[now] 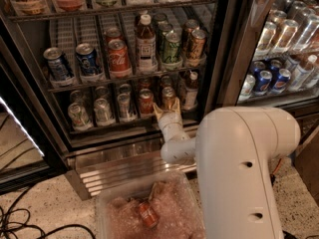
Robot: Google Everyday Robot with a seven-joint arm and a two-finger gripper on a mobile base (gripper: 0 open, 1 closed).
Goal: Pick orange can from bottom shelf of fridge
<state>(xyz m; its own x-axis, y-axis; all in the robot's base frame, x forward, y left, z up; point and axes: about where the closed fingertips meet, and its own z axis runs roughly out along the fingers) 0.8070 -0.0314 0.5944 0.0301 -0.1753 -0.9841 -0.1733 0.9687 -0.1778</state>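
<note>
The orange can (168, 96) stands on the bottom shelf (119, 127) of the fridge (220, 59), right of centre. A redder can (145, 101) is on its left and a brown bottle with a white cap (190, 90) on its right. My gripper (168, 109) reaches in from the white arm (244, 168) and sits at the shelf's front rail, directly in front of the orange can. It is open, with one finger on each side of the can's lower part. I cannot tell whether they touch the can.
The rack above holds blue cans (88, 59), a red cola can (118, 58), a bottle and green cans. A clear tub of ice (119, 218) with a red can (148, 214) sits on the floor below. A second cooler (279, 68) stands right. Cables (20, 225) lie left.
</note>
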